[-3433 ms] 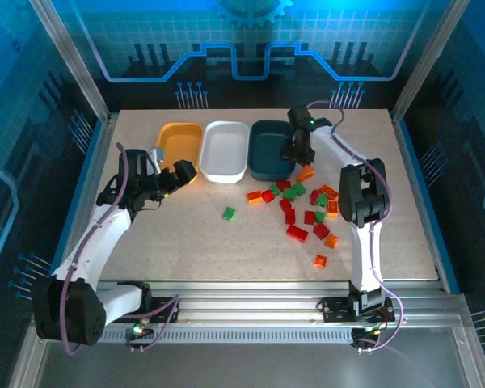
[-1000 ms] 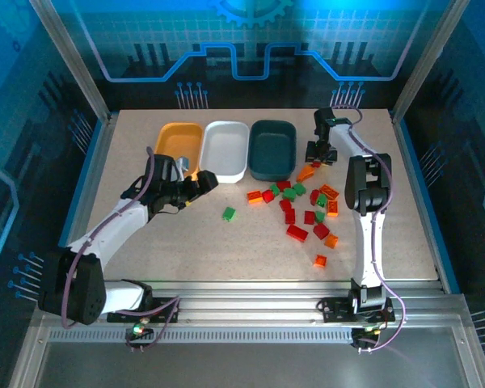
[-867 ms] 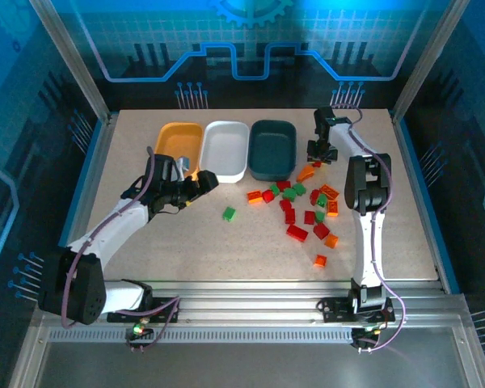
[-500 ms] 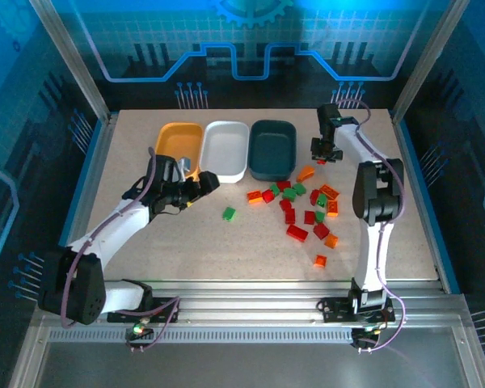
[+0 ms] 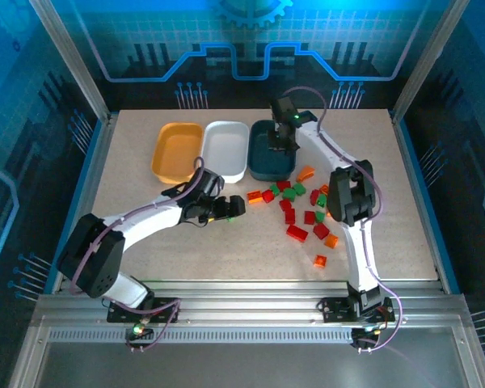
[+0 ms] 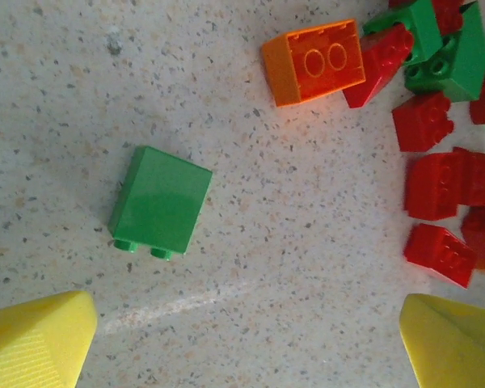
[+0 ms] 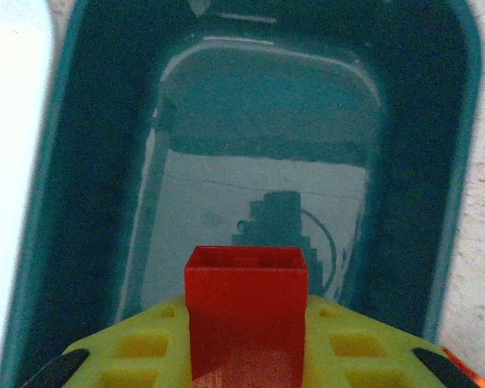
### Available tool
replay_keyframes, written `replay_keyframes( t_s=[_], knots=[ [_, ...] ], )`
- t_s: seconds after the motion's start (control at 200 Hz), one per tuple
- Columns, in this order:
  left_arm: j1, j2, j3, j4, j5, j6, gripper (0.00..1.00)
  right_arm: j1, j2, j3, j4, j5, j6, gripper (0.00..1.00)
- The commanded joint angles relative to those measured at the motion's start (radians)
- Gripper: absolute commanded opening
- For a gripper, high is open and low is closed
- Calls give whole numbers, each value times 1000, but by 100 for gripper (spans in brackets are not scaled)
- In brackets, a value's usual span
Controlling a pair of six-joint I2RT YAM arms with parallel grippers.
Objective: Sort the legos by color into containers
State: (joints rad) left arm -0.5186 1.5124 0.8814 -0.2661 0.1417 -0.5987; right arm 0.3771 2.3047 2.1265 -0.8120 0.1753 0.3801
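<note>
The right tool (image 7: 246,360) grips a glossy red brick (image 7: 246,299) above the teal tray (image 7: 97,162); the left tool (image 6: 242,339) (jaws wide) hovers over a green brick (image 6: 160,200) near the pile (image 6: 436,162).

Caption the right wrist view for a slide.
The right gripper holds a red lego over the dark teal tray.
</note>
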Motion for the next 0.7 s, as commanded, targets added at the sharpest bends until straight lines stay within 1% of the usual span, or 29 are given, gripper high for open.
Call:
replay_keyframes(
  t_s=[0.0, 0.055, 0.085, 0.2, 0.295, 0.375, 0.44, 0.505, 0.53, 0.55, 0.62, 0.695],
  knots=[
    [-4, 35, 72, -87, -115, 81, 92, 0, 61, 126, -111, -22, -22, 36],
    [-4, 57, 95, -108, -132, 97, 90, 0, 76, 166, -153, -10, -10, 48],
    [-4, 71, 109, -119, -135, 106, 89, 2, 75, 180, -171, 0, -3, 50],
    [-6, 109, 146, -140, -144, 127, 86, 8, 27, 135, -153, 23, -5, 53],
    [-6, 137, 173, -152, -157, 145, 83, 7, -75, 60, -135, 35, -4, 52],
    [-13, 167, 199, -167, -171, 168, 80, 9, -182, -70, -87, 32, 10, 52],
    [-30, 196, 229, -192, -199, 197, 78, 13, -294, -239, -13, 22, 28, 52],
    [-55, 229, 265, -224, -235, 231, 76, 23, -427, -454, 103, -19, 18, 57],
    [-66, 244, 276, -232, -249, 243, 76, 25, -470, -511, 148, -38, 10, 57],
    [-75, 254, 283, -237, -259, 254, 76, 29, -501, -563, 170, -30, 21, 57],
    [-97, 289, 309, -255, -293, 272, 75, 27, -577, -674, 164, 1, 71, 57],
    [-103, 321, 323, -263, -305, 271, 73, 18, -631, -773, 156, -25, 85, 55]
  ],
)
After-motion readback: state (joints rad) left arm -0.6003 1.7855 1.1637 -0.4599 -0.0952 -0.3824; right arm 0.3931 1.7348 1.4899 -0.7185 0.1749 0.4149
